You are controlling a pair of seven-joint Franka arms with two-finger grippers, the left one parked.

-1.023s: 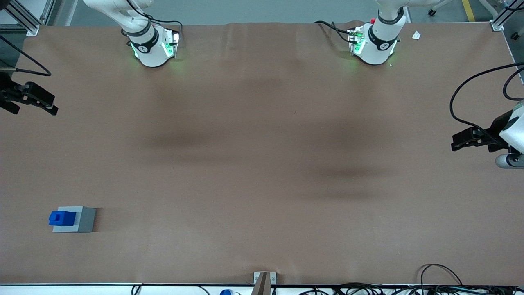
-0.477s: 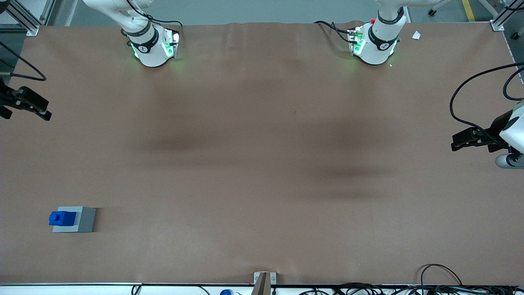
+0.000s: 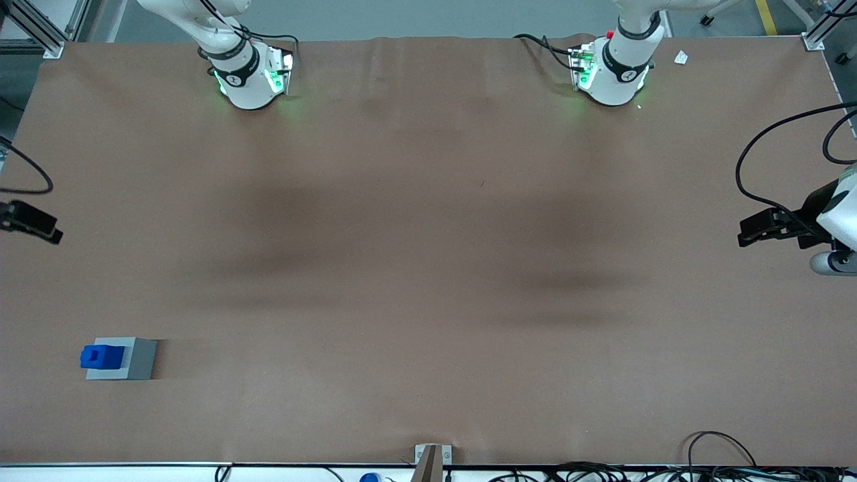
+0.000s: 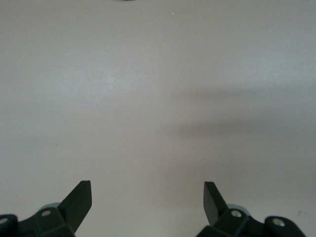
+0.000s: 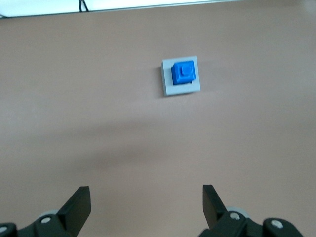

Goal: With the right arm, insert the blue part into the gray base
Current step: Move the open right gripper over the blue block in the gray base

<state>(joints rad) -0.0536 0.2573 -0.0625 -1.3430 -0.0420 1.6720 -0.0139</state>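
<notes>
The blue part [image 3: 100, 357] sits on top of the gray base [image 3: 139, 360], near the working arm's end of the table and close to the front camera. Both show in the right wrist view, the blue part [image 5: 183, 72] on the gray base [image 5: 168, 86], well ahead of the fingers. My right gripper [image 3: 41, 227] hangs at the edge of the table, farther from the front camera than the base and well apart from it. In the right wrist view the gripper [image 5: 146, 193] is open and empty, above bare brown table.
The brown table cover [image 3: 428, 268] spans the scene. The working arm's base [image 3: 249, 77] stands at the table's edge farthest from the front camera. A metal bracket [image 3: 432, 456] and loose cables [image 3: 710, 455] lie at the edge nearest the camera.
My right gripper has moved nearer to the front camera and toward the table's end, closer to the base. The blue part and gray base have not moved.
</notes>
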